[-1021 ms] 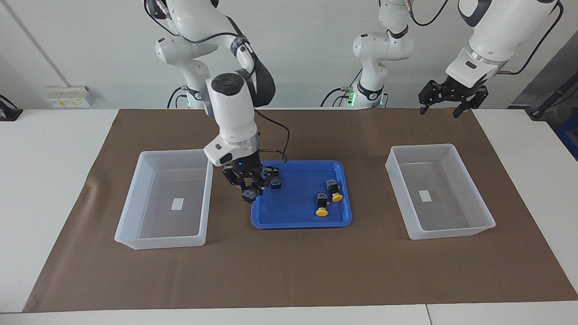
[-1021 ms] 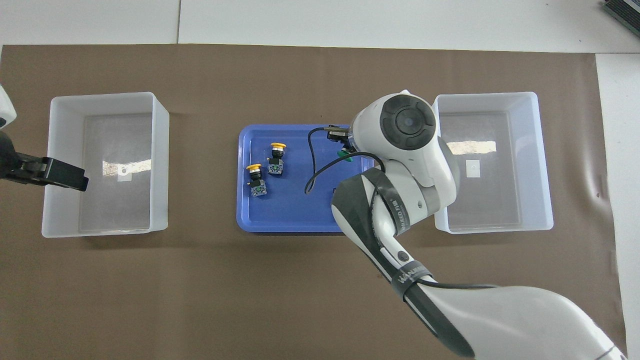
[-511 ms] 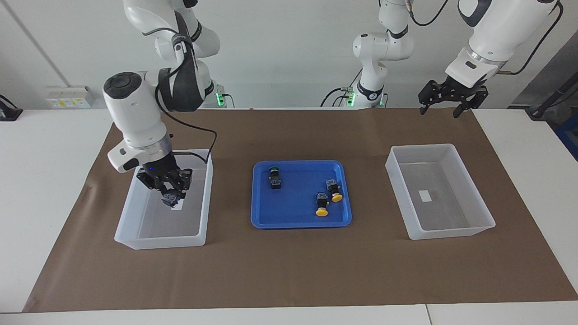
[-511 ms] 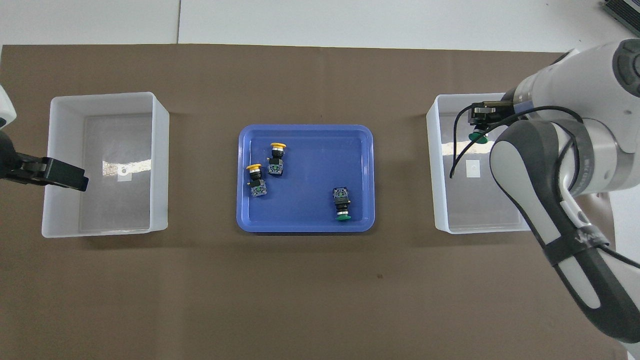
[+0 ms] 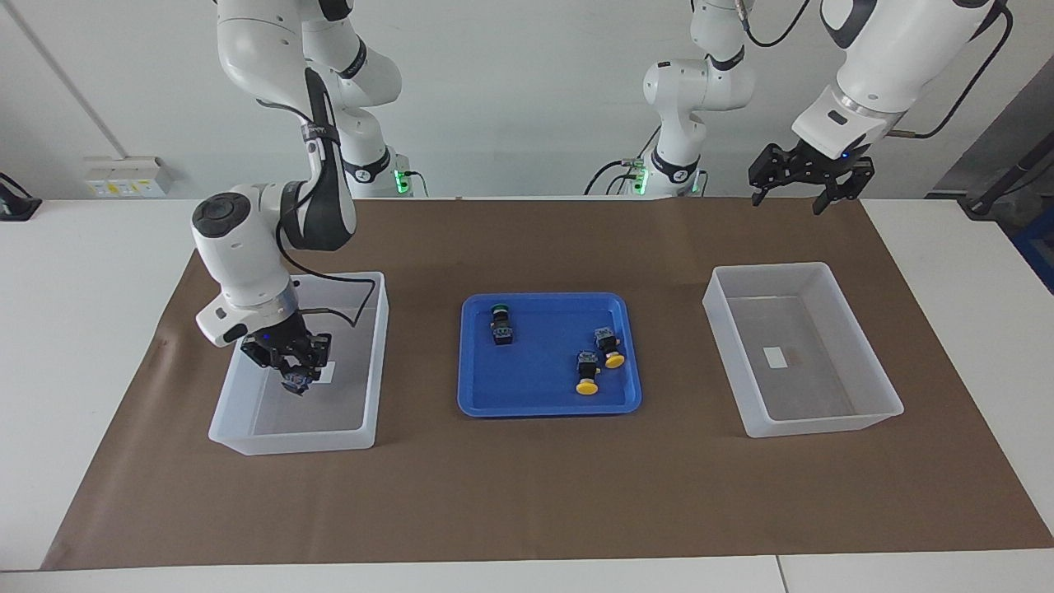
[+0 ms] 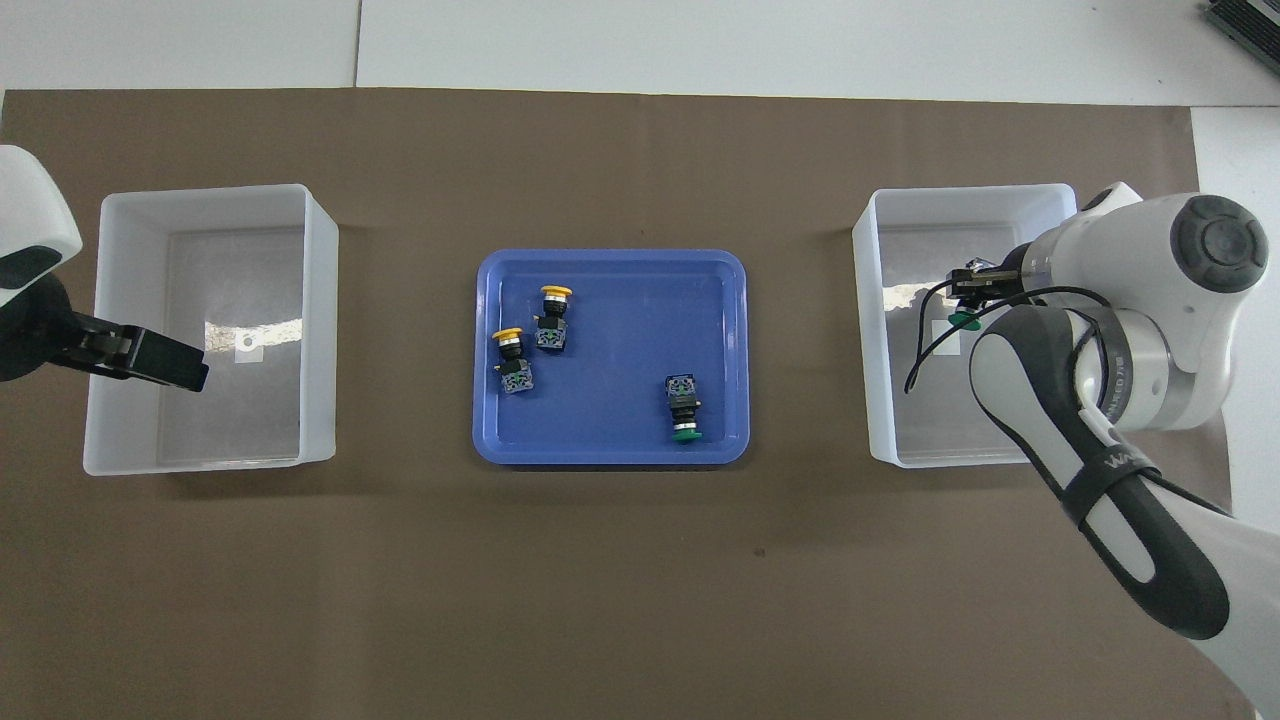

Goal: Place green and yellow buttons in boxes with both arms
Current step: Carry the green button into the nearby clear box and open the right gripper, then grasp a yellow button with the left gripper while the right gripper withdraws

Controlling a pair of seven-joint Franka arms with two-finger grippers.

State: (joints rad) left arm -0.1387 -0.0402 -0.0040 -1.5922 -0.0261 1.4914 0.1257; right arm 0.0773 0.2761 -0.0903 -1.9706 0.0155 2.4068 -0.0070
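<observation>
Facing view, right gripper (image 5: 295,375) gripping a green button (image 5: 294,382) down inside its box (image 5: 247,436), left gripper (image 5: 805,179) hanging wide open, tray (image 5: 535,403) between them holding three buttons.

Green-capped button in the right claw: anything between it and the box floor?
Nothing visible. The right claw holds the green-capped push-button switch inside the translucent white plastic box at the right arm's end, above a floor bare except for a small white label.
</observation>
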